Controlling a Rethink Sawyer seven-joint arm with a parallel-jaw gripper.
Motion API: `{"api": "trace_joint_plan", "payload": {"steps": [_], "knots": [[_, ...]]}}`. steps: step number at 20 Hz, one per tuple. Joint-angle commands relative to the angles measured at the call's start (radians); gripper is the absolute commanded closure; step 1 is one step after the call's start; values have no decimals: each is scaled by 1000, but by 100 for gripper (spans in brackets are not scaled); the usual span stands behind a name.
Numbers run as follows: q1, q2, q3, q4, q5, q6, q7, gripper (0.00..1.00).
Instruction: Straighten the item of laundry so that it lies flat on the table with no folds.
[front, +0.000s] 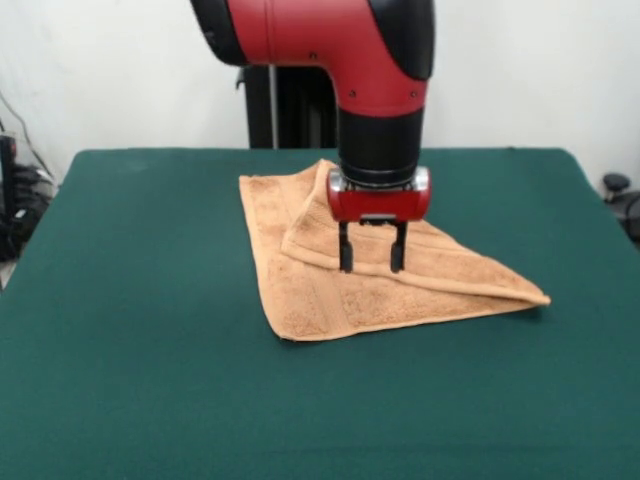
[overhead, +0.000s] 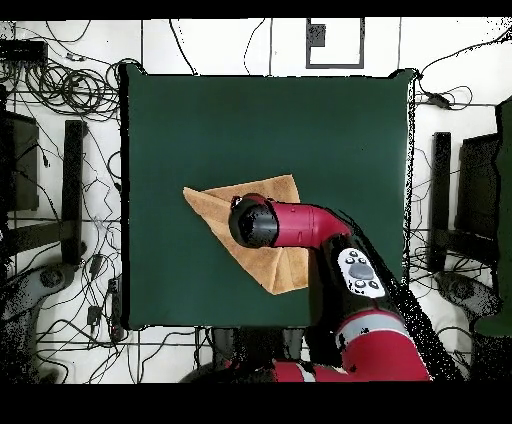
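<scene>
The tan-orange towel (front: 340, 285) lies on the dark green table (front: 150, 380) with one part folded over the rest, so its outline is roughly triangular with a point at the right. In the overhead view the towel (overhead: 215, 205) sticks out from under the arm. My gripper (front: 372, 262) hangs straight down over the folded flap's front edge. Its two black fingers (front: 345, 255) stand apart, with their tips a little above the towel's surface. It holds nothing that I can see. In the overhead view the arm's end (overhead: 255, 222) hides the gripper.
The red and black arm (front: 380, 90) comes down from the top over the towel's far part. Cables and stands (overhead: 70, 150) lie on the floor around the table in the overhead view.
</scene>
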Motion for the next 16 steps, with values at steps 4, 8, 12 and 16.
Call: {"api": "trace_joint_plan", "payload": {"steps": [4, 8, 12, 16], "knots": [[9, 17, 176, 35, -29, -66, 35, 0], [-45, 12, 269, 50, -42, 18, -64, 0], [-109, 63, 368, 25, -62, 70, -153, 0], [-130, 108, 396, 4, -92, 53, -149, 0]]}}
